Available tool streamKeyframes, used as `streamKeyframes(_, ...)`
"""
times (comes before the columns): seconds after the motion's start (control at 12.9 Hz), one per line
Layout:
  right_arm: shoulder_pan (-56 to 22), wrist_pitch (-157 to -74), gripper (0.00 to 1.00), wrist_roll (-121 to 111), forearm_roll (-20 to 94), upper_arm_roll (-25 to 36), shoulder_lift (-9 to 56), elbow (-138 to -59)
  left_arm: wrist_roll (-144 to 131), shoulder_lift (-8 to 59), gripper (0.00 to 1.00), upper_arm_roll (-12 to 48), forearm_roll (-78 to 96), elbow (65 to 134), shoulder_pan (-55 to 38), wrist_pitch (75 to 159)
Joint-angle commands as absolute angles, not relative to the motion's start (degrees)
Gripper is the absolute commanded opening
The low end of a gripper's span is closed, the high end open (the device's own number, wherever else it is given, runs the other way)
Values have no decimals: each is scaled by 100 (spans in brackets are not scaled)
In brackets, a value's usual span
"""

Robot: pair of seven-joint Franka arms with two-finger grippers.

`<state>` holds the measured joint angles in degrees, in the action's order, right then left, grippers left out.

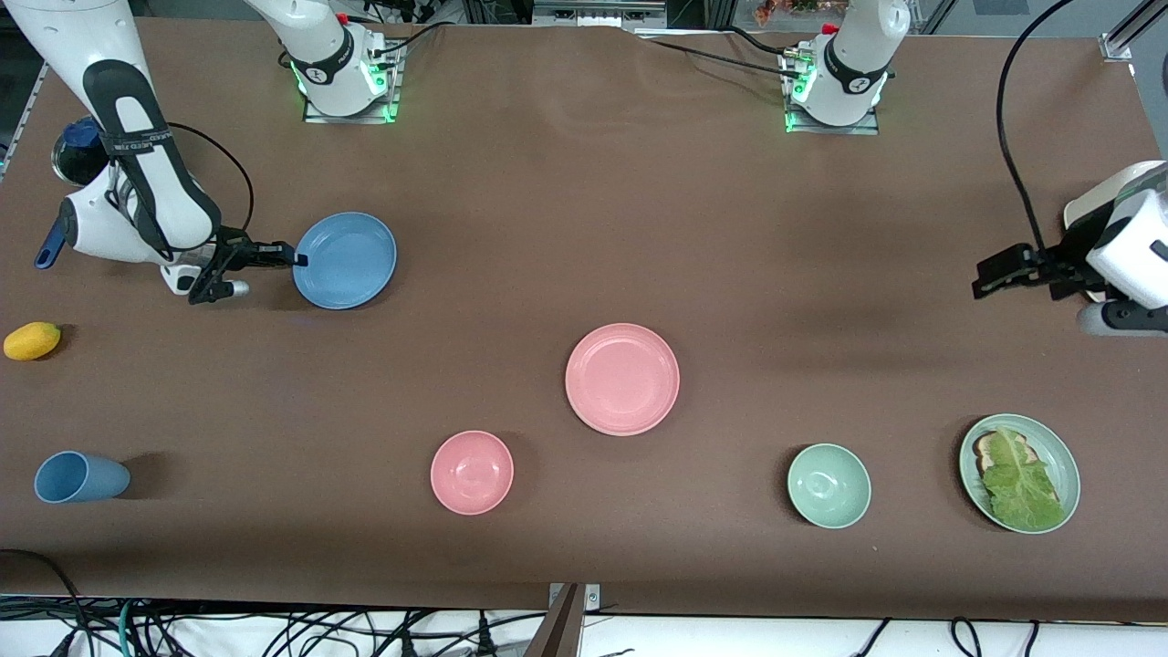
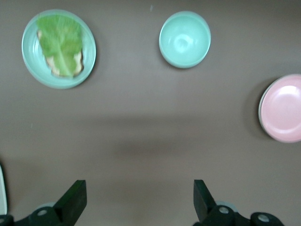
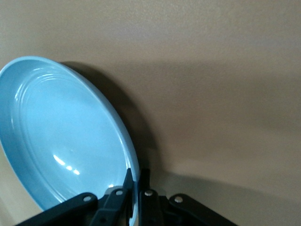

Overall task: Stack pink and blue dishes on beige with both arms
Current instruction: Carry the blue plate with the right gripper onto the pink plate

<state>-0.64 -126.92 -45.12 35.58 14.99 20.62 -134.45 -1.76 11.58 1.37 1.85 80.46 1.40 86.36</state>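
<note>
The light blue plate (image 1: 345,260) lies toward the right arm's end of the table. My right gripper (image 1: 297,258) is shut on its rim at the edge nearest that end; the right wrist view shows the fingers (image 3: 128,181) pinching the rim of the blue plate (image 3: 61,136). The pink plate (image 1: 622,379) sits flat near the table's middle and also shows in the left wrist view (image 2: 282,108). My left gripper (image 1: 984,278) hangs open and empty (image 2: 140,188) over bare table at the left arm's end. A cream curved edge (image 1: 1079,208), the beige plate, peeks out from under that arm's hand.
Along the edge nearest the front camera are a blue cup (image 1: 80,477) on its side, a pink bowl (image 1: 472,472), a green bowl (image 1: 829,485) and a green plate with lettuce on bread (image 1: 1019,472). A yellow fruit (image 1: 32,340) lies near the right arm.
</note>
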Motion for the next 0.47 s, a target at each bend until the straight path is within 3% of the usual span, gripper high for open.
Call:
streamKeyframes(0.0,-53,-12614,0,-4658,3683,1477,2066,-13334,33,1011,100,-8,290,8174,88,8297)
streamKeyframes(0.39,-88,-11095,0,-4300,3578,1477,2065,-11948,817,792,100,-87,193,8226,0,8200)
